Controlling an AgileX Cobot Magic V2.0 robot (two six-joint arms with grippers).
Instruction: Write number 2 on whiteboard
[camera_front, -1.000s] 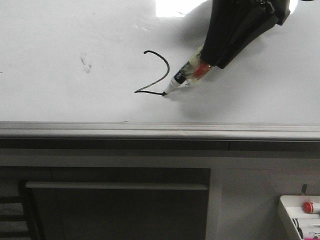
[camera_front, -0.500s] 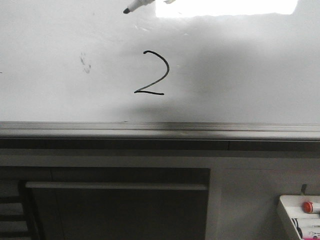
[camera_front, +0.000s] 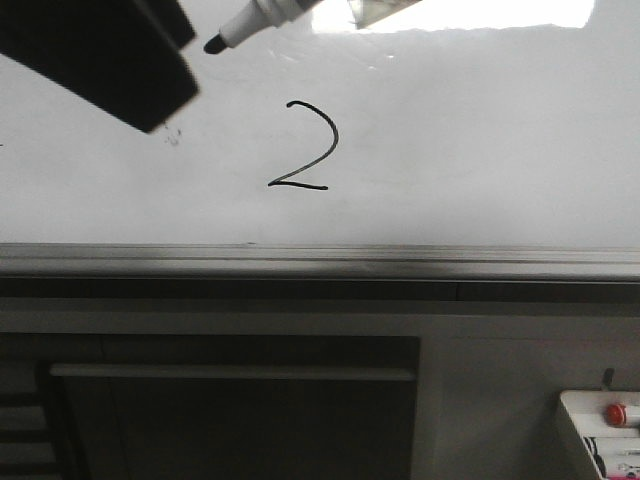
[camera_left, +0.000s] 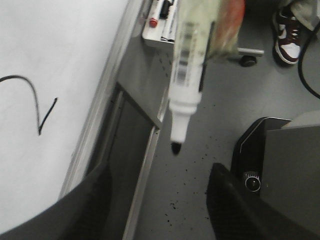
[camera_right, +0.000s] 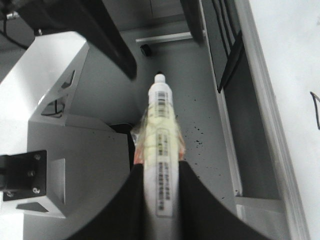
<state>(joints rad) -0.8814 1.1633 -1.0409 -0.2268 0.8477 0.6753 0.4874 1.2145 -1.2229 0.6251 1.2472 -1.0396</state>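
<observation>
The number 2 (camera_front: 305, 147) is drawn in thin black line on the whiteboard (camera_front: 480, 130), above its grey rail (camera_front: 320, 262). My right gripper (camera_right: 160, 169) is shut on a white marker (camera_right: 161, 130) wrapped in yellowish tape. In the front view the marker's uncapped black tip (camera_front: 214, 45) hangs off the board, up and left of the digit. My left gripper (camera_left: 160, 210) is open and empty, its black body (camera_front: 100, 55) at the top left of the front view. The marker tip (camera_left: 176, 148) points between the left fingers, apart from them. Part of the digit (camera_left: 35, 100) shows in the left wrist view.
A small white tray (camera_front: 600, 430) with a red knob (camera_front: 616, 412) and markers sits low at the right, below the board. A dark cabinet front (camera_front: 230, 420) lies under the rail. A person's shoe (camera_left: 287, 30) is on the grey floor.
The marker tip left the base stroke of the 2 and rose off the board, then shifted left. The left gripper has come into the front view at top left.
</observation>
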